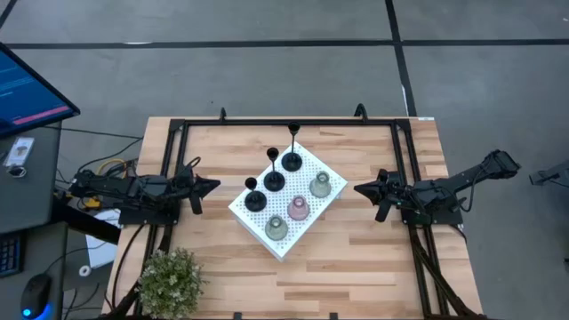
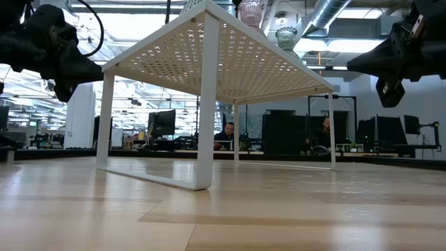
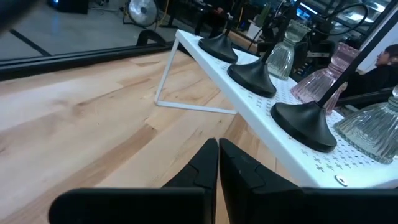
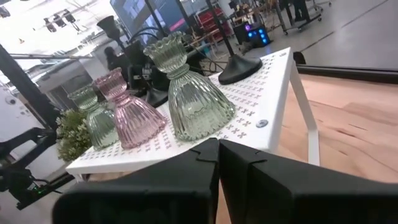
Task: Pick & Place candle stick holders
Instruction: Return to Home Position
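Six candle stick holders stand by their bases on a raised white perforated board (image 1: 307, 169) in mid-table. Three are black with thin stems (image 1: 292, 162) (image 1: 274, 180) (image 1: 255, 200). The other three are ribbed bell shapes: pale green (image 1: 321, 185), pink (image 1: 299, 208) and pale green (image 1: 277, 228). My left gripper (image 1: 213, 185) is shut and hovers left of the board, pointing at the black row (image 3: 253, 74). My right gripper (image 1: 358, 188) is shut and hovers right of the board, facing the nearest green holder (image 4: 189, 99). Neither touches anything.
A bushy green plant (image 1: 171, 280) stands at the table's near left corner. The board stands on thin white legs (image 2: 203, 139), with open space beneath it. A black frame (image 1: 284, 123) runs along the table's far edge and sides. People sit at desks in the room behind.
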You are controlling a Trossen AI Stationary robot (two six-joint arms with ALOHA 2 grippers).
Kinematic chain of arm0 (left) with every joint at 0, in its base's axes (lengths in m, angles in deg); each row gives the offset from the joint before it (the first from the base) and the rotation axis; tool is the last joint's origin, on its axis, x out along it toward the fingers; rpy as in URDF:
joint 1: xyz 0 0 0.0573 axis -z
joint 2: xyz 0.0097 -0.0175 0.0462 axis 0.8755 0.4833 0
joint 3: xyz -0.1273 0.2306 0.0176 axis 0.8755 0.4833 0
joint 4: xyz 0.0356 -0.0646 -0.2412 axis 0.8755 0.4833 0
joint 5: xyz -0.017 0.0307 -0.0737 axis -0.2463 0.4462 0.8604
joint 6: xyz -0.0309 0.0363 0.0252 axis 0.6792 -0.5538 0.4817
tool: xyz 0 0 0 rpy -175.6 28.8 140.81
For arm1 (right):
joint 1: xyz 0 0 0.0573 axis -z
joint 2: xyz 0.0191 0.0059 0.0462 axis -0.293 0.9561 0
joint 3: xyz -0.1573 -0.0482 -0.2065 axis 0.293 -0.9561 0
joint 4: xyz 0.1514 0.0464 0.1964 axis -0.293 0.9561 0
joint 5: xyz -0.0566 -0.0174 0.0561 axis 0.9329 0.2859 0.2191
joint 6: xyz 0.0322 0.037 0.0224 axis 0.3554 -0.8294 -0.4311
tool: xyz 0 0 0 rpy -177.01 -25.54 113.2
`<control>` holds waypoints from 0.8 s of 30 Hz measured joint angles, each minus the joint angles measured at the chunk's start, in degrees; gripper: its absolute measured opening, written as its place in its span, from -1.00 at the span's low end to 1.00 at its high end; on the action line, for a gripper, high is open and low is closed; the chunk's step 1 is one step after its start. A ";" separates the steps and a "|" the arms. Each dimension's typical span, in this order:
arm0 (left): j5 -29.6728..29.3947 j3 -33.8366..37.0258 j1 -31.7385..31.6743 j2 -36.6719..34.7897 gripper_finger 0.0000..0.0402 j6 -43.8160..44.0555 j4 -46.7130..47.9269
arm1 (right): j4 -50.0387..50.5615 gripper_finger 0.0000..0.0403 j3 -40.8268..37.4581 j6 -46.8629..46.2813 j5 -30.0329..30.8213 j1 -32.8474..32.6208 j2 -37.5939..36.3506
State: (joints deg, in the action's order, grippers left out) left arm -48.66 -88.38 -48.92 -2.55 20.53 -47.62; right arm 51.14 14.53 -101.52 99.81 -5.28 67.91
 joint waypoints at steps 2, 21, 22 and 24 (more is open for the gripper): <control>0.01 0.00 0.00 0.00 -0.93 -0.07 -0.04 | 0.01 -0.99 -0.02 0.00 0.00 -0.04 0.01; 0.04 0.00 0.00 0.00 -0.95 -0.22 -0.50 | 0.42 -0.99 -0.07 0.00 -0.02 -0.05 0.02; 0.04 0.00 0.00 0.00 -0.95 -0.22 -0.50 | 0.42 -0.99 -0.07 0.00 -0.02 -0.05 0.02; 0.04 0.00 0.00 0.00 -0.95 -0.22 -0.56 | 0.44 -0.99 -0.07 0.00 -0.02 -0.05 0.02</control>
State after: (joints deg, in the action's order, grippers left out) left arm -48.62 -88.38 -48.92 -2.55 20.31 -48.18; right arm 51.58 14.46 -101.52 99.79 -5.33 67.93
